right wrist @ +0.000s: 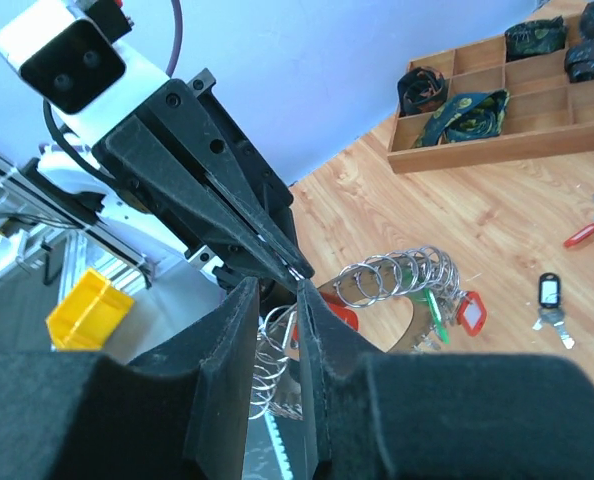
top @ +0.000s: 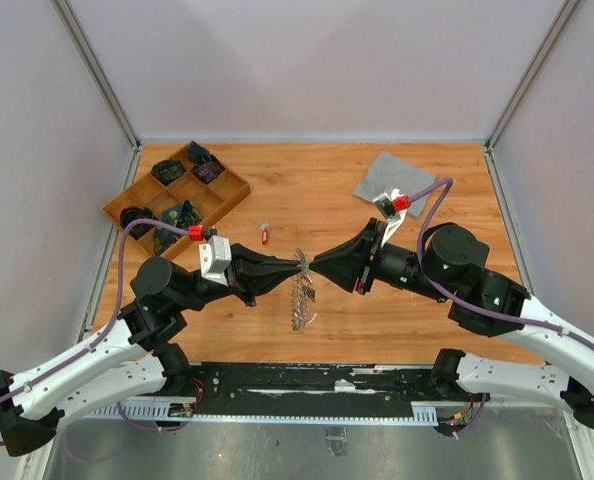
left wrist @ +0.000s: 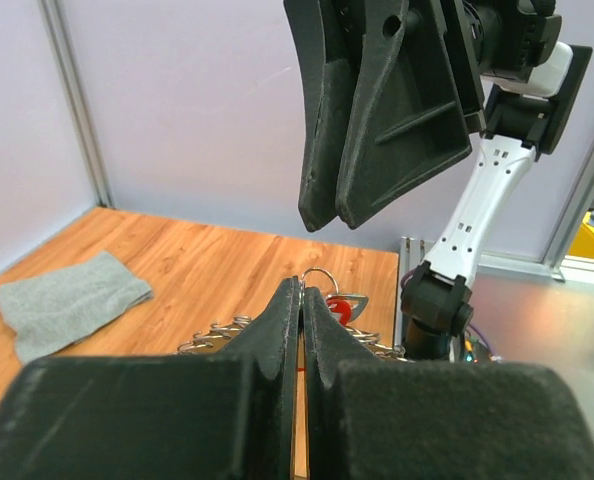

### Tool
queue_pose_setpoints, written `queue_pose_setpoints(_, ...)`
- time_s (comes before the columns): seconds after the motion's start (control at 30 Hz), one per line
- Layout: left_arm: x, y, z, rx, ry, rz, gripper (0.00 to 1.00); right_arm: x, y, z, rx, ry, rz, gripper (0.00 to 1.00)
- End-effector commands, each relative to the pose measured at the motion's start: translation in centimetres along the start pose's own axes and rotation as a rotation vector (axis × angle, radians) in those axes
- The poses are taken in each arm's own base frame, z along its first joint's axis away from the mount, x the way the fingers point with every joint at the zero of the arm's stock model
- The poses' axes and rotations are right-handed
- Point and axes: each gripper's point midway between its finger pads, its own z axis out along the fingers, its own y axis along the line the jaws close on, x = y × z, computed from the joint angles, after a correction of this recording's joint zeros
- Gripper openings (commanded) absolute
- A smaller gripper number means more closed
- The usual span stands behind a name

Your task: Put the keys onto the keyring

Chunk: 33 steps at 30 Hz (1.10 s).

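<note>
The keyring [top: 300, 298], a silver ring fringed with small wire loops, hangs below the two grippers at the table's middle. My left gripper [top: 299, 265] is shut on its top edge, and a small loop pokes out past its tips [left wrist: 305, 285]. My right gripper [top: 315, 266] faces it tip to tip, jaws slightly apart with nothing between them [right wrist: 277, 285]. A green-tagged key [right wrist: 434, 308] and red-tagged keys [right wrist: 471, 312] hang from the keyring [right wrist: 397, 272]. A loose red-tagged key [top: 265, 234] and a black-tagged key [right wrist: 549, 293] lie on the wood.
A wooden compartment tray [top: 235, 189] with dark bundles stands at the back left. A grey cloth [top: 392, 180] lies at the back right. Pale walls enclose the table on three sides.
</note>
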Motion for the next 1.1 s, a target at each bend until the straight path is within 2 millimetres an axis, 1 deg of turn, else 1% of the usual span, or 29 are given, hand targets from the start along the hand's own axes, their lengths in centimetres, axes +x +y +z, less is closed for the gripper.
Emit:
queue_pose_setpoints(0.0,-2.5,0.3,-0.1,-0.026,-0.091,0.035,0.01,-1.0,0.1,0.6,0.017,-0.059,0.145,0.23)
queue_pose_setpoints(0.2,-2.7,0.3,-0.1,-0.027,-0.095,0.039,0.01,0.0,-0.2,1.1,0.033,-0.014,0.163,0.23)
queue_pose_setpoints(0.37,-2.8,0.3,-0.2,-0.028,-0.098,0.045,0.0,0.6,-1.2,0.8,0.089,0.004,0.159,0.24)
queue_pose_setpoints(0.5,-2.9,0.2,-0.2,-0.028,-0.099,0.045,0.01,0.8,-1.6,0.7,0.106,0.009,0.158,0.25)
queue_pose_setpoints(0.7,-2.8,0.2,-0.1,-0.026,-0.097,0.045,0.0,0.9,-1.0,1.0,0.075,0.023,0.162,0.24)
queue_pose_setpoints(0.83,-2.8,0.2,-0.1,-0.025,-0.098,0.045,0.01,0.9,-0.4,1.2,0.045,0.03,0.16,0.16)
queue_pose_setpoints(1.0,-2.9,0.3,-0.2,-0.031,-0.1,0.046,0.0,0.8,-0.8,0.9,0.063,0.02,0.155,0.01)
queue_pose_setpoints(1.07,-2.9,0.3,-0.3,-0.034,-0.099,0.047,0.0,0.7,-1.0,0.7,0.078,0.014,0.15,0.01)
